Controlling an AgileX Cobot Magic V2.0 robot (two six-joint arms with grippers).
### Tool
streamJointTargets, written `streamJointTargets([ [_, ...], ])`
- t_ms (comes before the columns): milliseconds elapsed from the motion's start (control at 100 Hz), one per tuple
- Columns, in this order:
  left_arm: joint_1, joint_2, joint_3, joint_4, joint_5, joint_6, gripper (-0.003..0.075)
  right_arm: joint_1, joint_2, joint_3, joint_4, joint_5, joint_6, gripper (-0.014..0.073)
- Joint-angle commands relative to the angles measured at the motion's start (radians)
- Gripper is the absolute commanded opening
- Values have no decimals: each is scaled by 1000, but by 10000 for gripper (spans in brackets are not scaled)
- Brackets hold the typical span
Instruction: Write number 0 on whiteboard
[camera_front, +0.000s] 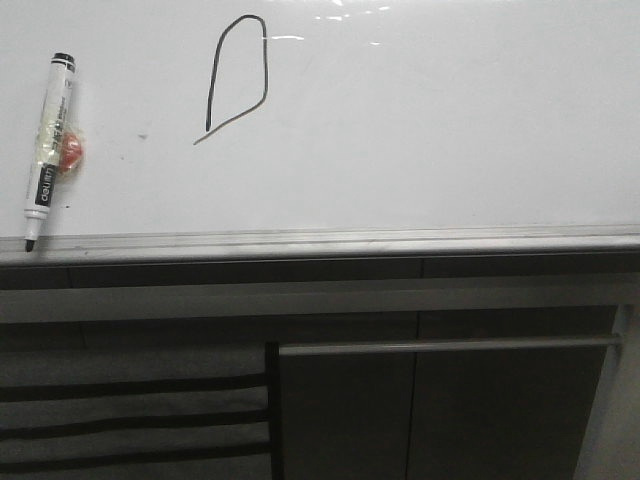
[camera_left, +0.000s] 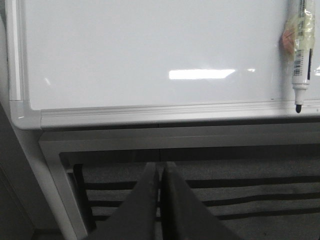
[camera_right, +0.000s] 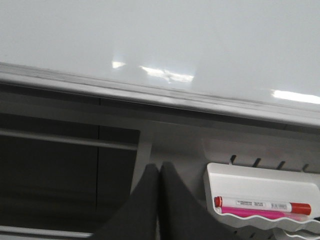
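Note:
The whiteboard (camera_front: 420, 130) fills the upper half of the front view, with a silver-grey rail along its lower edge. The number 0 (camera_front: 240, 75) is drawn on it as a thin dark tall loop with a short tail at lower left. A white marker with a black cap and a red blob on its barrel (camera_front: 50, 140) lies on the board at the left, tip at the rail; it also shows in the left wrist view (camera_left: 301, 50). My left gripper (camera_left: 161, 167) is shut and empty below the board's edge (camera_left: 150, 112). My right gripper (camera_right: 160, 167) is shut and empty below the board (camera_right: 175, 45).
Dark grey cabinet panels (camera_front: 450, 410) with a horizontal bar (camera_front: 450, 346) sit under the board. A white tray (camera_right: 260, 192) holding a red-capped marker (camera_right: 262, 205) and a pink marker hangs beside my right gripper. The board's rounded corner (camera_left: 22, 112) is in the left wrist view.

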Motion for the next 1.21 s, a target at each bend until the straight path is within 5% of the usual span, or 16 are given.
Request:
streamJointTargets([
  [0,0,-28,34,-8,-54,-1,-20,-21,-22,11,-13,-42,42,-69],
  [1200,0,-28,34,-8,-54,-1,-20,-52,-22,11,-5,15,79,-69],
])
